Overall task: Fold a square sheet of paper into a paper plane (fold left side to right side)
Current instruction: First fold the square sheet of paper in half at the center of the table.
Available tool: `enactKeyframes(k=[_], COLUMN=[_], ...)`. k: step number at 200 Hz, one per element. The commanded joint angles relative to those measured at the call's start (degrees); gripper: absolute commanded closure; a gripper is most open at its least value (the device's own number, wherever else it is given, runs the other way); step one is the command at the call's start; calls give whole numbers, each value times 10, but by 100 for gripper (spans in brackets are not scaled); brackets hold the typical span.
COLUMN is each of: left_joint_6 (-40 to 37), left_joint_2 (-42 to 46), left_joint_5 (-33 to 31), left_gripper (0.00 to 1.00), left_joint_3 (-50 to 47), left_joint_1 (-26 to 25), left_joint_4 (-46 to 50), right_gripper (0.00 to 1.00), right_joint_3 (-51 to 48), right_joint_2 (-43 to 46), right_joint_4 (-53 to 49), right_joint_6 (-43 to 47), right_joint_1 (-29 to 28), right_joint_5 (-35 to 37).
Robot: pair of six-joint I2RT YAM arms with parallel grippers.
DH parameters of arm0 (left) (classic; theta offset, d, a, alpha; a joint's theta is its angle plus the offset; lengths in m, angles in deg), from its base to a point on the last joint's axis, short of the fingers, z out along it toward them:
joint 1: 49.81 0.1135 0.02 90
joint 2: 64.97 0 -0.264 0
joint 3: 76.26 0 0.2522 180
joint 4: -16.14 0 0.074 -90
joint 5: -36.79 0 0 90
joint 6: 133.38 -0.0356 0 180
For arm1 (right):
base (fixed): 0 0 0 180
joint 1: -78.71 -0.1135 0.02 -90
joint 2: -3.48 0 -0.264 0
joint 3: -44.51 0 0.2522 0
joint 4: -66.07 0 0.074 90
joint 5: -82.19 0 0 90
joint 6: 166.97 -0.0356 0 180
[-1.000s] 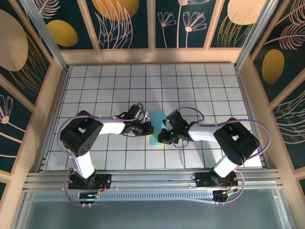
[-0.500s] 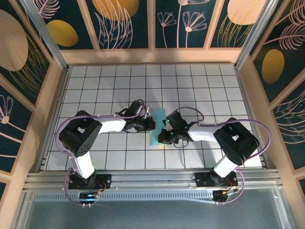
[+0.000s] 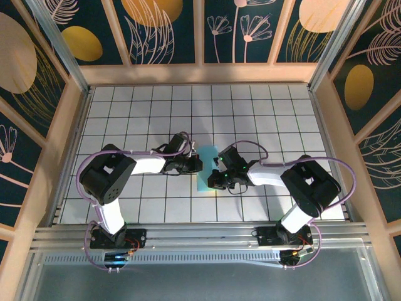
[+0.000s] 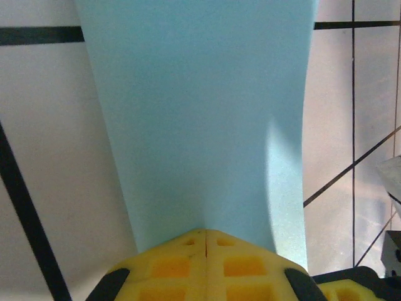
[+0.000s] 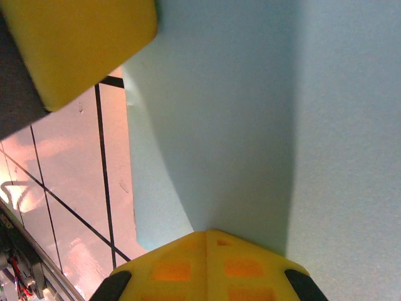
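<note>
the left gripper (image 4: pixel 205 238) has its yellow fingers (image 4: pixel 169 266) pressed together, pressing down on one edge of the square sheet of paper (image 4: pixel 200 113), which spreads out ahead of them. the right gripper (image 5: pixel 207 238) is closed likewise on the sheet's opposite edge.

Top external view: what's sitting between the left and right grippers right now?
The teal-blue paper. The left gripper and right gripper meet it from opposite sides, as seen in the top external view.
</note>
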Motion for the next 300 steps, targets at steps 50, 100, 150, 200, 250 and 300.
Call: enactKeyframes(k=[50,100,150,200,250,300], left_joint_6=[-7,-23,-49,-64,-74,-77], left_joint_2=[-19,-28,-55,-97,-120,-143], left_joint_5=[-17,-30,-43,-54,-61,-51], left_gripper=[100,100,100,100,100,100], left_joint_3=[-22,4,56,124,152,185], left_joint_1=[10,26,48,66,85,100], left_joint_4=[-36,-16,16,35,38,30], right_gripper=[100,100,100,100,100,100], right_joint_3=[-14,-20,-28,-33,-41,-41], right_joint_2=[-26,-28,-30,-29,-25,-27], right_joint_4=[-94,-97,-87,-80,-67,-61], right_joint_6=[23,27,26,26,20,19], right_joint_1=[-2,-1,0,3,6,6], right_joint_5=[48,55,53,50,42,37])
